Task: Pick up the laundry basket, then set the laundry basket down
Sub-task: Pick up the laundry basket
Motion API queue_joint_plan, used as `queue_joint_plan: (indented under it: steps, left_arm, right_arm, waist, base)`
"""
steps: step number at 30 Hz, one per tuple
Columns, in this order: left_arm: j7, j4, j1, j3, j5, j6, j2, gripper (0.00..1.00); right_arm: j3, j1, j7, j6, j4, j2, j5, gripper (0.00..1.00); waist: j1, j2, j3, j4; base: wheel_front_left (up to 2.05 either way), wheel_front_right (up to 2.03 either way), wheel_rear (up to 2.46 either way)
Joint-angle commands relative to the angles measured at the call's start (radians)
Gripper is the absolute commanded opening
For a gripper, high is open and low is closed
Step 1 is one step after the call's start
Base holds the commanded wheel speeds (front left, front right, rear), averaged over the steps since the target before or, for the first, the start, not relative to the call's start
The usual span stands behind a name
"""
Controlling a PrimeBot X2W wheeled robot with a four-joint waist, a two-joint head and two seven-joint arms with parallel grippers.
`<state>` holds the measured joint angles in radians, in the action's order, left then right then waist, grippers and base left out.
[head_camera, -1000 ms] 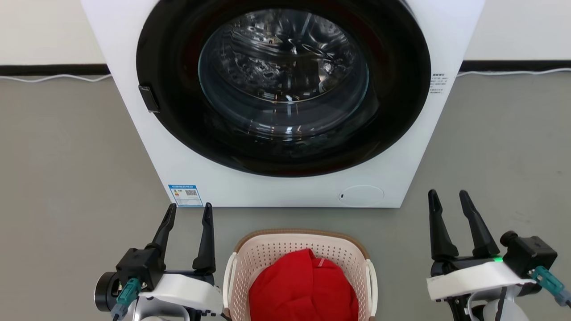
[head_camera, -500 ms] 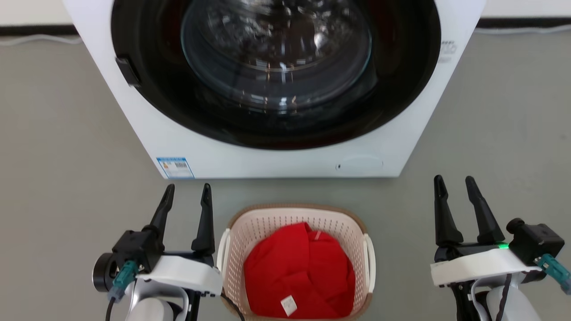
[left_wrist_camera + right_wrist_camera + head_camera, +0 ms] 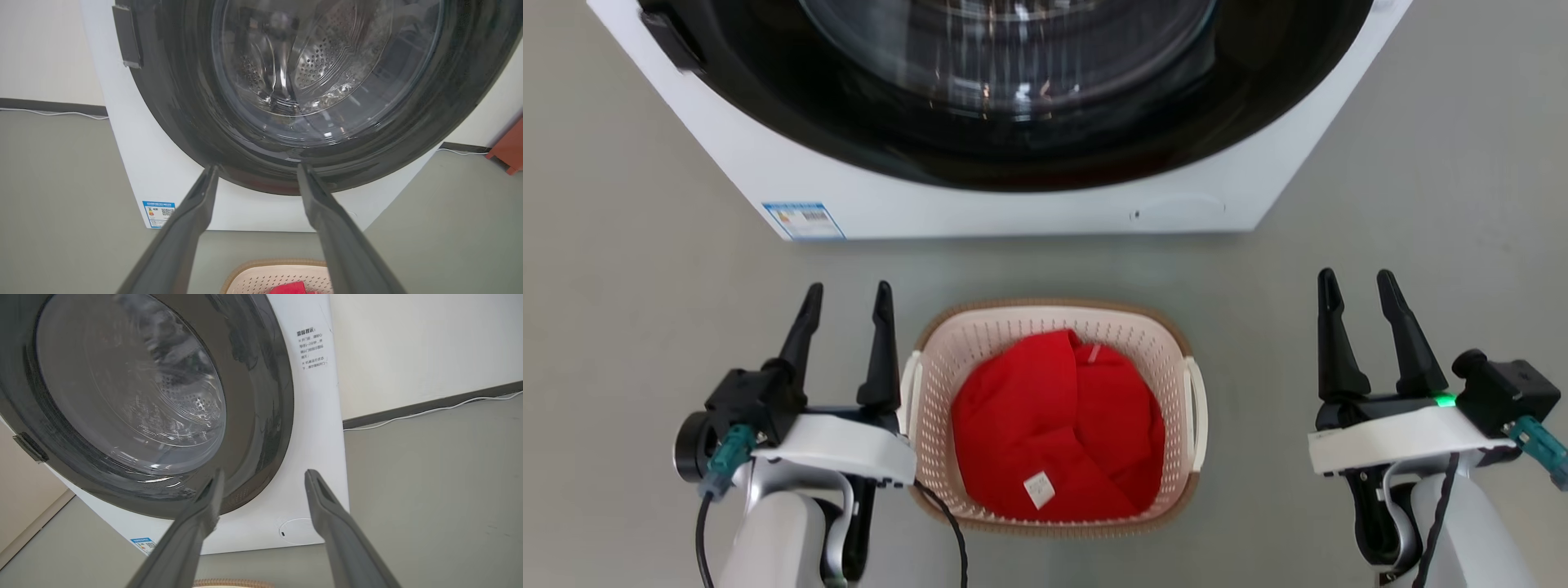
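The laundry basket (image 3: 1176,359), cream perforated plastic with a brown rim and white side handles, stands on the grey floor in front of the washer, holding a red garment (image 3: 1054,425). Its far rim (image 3: 265,263) peeks in at the bottom of the left wrist view, and a sliver of rim (image 3: 233,583) in the right wrist view. My left gripper (image 3: 848,292) hovers open just left of the basket's left handle, empty. My right gripper (image 3: 1356,279) stands open well to the right of the basket, also empty.
A white front-loading washer (image 3: 1013,208) with a dark round door (image 3: 286,102) stands close behind the basket. Grey floor (image 3: 1421,204) stretches to both sides. A white cable (image 3: 429,410) runs along the wall base, and an orange-red object (image 3: 508,151) sits at the right.
The head camera has tilted down, so washer and basket slide up the picture and the whole basket shows. Both grippers stay open at the basket's sides.
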<state>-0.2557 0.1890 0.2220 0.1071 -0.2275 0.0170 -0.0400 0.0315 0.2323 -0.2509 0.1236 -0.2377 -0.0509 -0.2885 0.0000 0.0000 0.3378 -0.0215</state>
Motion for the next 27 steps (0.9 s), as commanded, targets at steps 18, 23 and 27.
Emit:
queue_joint_plan:
  steps: [18, 23, 27]
  left_arm:
    - [-0.006, 0.108, 0.165, -0.077, 0.028, -0.046, -0.010, 1.00]
    - [-0.006, 0.149, 0.193, -0.088, 0.038, -0.061, -0.010, 1.00]
    - [-0.006, 0.189, 0.217, -0.098, 0.037, -0.070, -0.010, 1.00]
  right_arm:
    - [-0.056, 0.151, -0.011, 0.007, -0.100, 0.001, -0.013, 1.00]
    - [-0.068, 0.178, -0.011, 0.007, -0.134, 0.001, -0.019, 1.00]
    - [-0.083, 0.203, -0.011, 0.007, -0.183, 0.001, -0.028, 1.00]
  waist:
    - [0.0000, 0.0000, 0.279, -0.007]
    - [0.0000, 0.0000, 0.336, -0.004]
    - [0.0000, 0.0000, 0.378, -0.004]
  base:
    - [0.00, 0.00, 0.00]
    - [0.00, 0.00, 0.00]
    - [0.00, 0.00, 0.00]
